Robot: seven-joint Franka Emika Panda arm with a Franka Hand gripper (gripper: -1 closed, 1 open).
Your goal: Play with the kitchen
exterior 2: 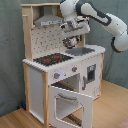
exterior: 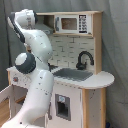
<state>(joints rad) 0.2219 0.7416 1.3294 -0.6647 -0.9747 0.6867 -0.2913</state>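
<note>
Kitchen (exterior 2: 55, 75): white panels with light-wood frame. Hood (exterior 2: 47, 21) grey. Pegboard back (exterior 2: 47, 42) pale, with a regular dot pattern. Stove (exterior 2: 52, 59) black with red rings. Knobs (exterior 2: 56, 76) grey. Sink (exterior: 75, 75) grey, faucet (exterior: 84, 59) black, wall behind it in a white brick pattern. Microwave (exterior: 72, 23) white with a light tan window. Arm (exterior 2: 102, 20) white with dark grey joints. Backdrop grey; floor (exterior 2: 112, 107) light wood.
</note>
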